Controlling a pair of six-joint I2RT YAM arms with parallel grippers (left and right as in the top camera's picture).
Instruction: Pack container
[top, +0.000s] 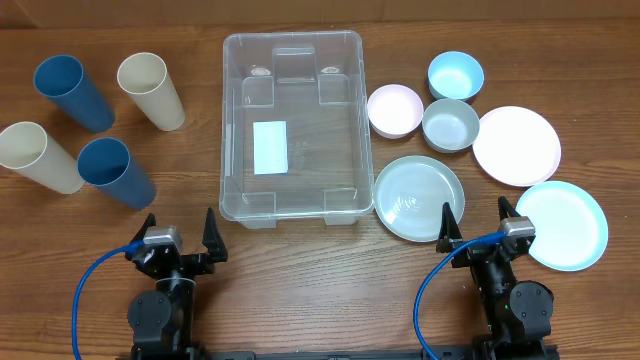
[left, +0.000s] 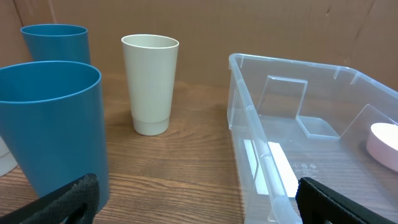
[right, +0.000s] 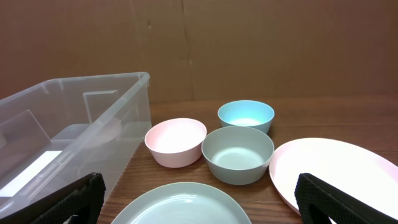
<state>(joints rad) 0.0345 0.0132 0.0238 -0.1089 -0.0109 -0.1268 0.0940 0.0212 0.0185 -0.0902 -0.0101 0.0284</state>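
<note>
The clear rectangular container (top: 226, 130) stands empty at the table's middle, with a white label (top: 270, 147) on its bottom. My left gripper (top: 180, 235) is open and empty, in front of the container's near left corner. In the left wrist view (left: 196, 202) the container's wall (left: 261, 124) is to its right. My right gripper (top: 478, 222) is open and empty, just in front of a pale green plate (top: 419, 197). In the right wrist view (right: 199, 199) the container (right: 106, 118) is at the left.
Left of the container lie two blue cups (top: 72, 90) (top: 115, 172) and two cream cups (top: 150, 90) (top: 38, 157). On the right are a pink bowl (top: 395, 109), a blue bowl (top: 455, 76), a grey-green bowl (top: 450, 125), a pink plate (top: 516, 145) and a blue plate (top: 562, 225).
</note>
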